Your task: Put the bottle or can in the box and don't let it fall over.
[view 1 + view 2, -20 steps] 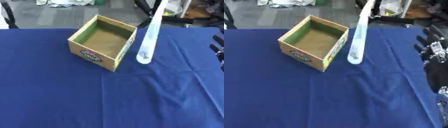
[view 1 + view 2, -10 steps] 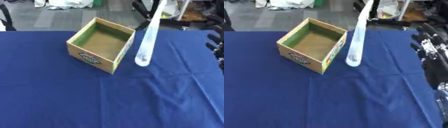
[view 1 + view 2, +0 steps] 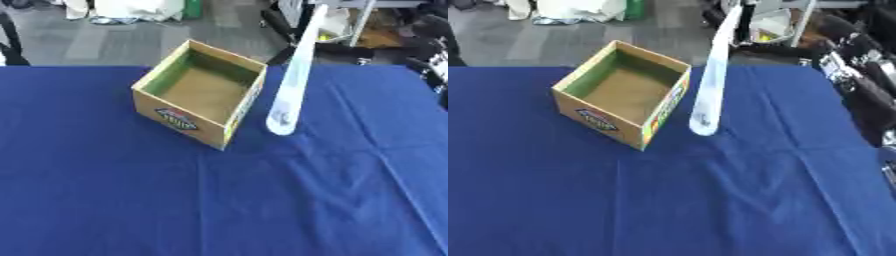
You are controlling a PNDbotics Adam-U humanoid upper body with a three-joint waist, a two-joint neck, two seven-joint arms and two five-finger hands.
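An open cardboard box (image 3: 203,97) sits in the upper middle of the frame on the bench (image 3: 219,200), which is covered with a blue cloth. The box is empty, its green-lined inside showing, one corner turned toward the lower centre. Just right of it a long pale tapered object (image 3: 293,82) slants down from the top of the frame, its rounded lower end close to the cloth beside the box wall; what it is cannot be made out, and no bottle or can shows clearly anywhere on the bench.

At the right edge of the right eye view a dark arm with silver joints (image 3: 855,80) comes in from the upper right. Its hand is not clearly shown, so I cannot tell how far its fingers are spread or whether it has hold of anything. The left hand is in no view.

By my reading the task is at its start: the reach toward the thing to be boxed. The next move calls for a grasp on the item, keeping it upright, then lowering it straight into the box so that its base lands flat
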